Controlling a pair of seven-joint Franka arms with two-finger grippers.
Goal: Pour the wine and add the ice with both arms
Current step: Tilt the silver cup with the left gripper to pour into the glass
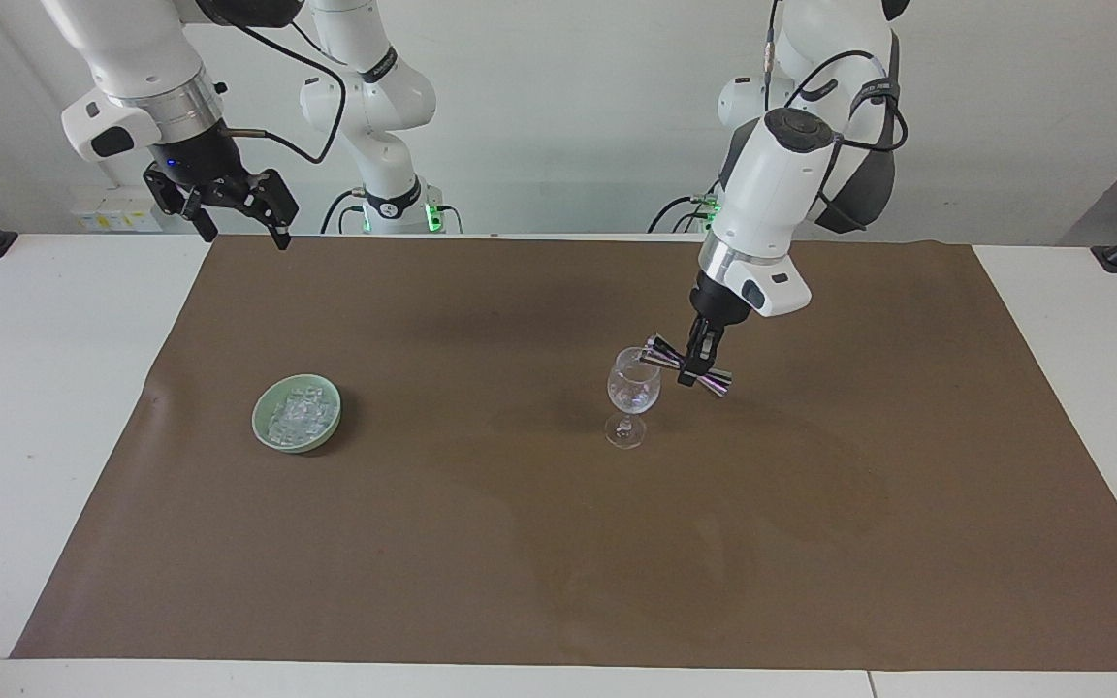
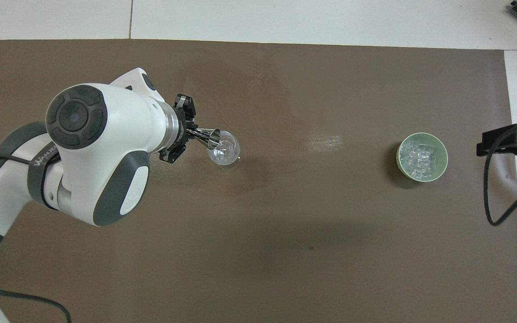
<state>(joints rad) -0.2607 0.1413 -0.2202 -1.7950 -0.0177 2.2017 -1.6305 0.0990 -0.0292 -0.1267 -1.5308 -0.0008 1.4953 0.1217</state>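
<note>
Tipping a pinched jigger (image 1: 687,365) over the wine glass (image 1: 632,393), left gripper (image 1: 695,369); right gripper (image 1: 234,215) waits, jaws spread, well apart from the ice (image 1: 299,412) bowl (image 1: 272,399)

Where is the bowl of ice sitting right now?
The green bowl of ice sits on the brown mat toward the right arm's end of the table, apart from the wine glass.

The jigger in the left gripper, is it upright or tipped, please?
Tipped: the jigger lies nearly sideways, its mouth at the wine glass rim.
</note>
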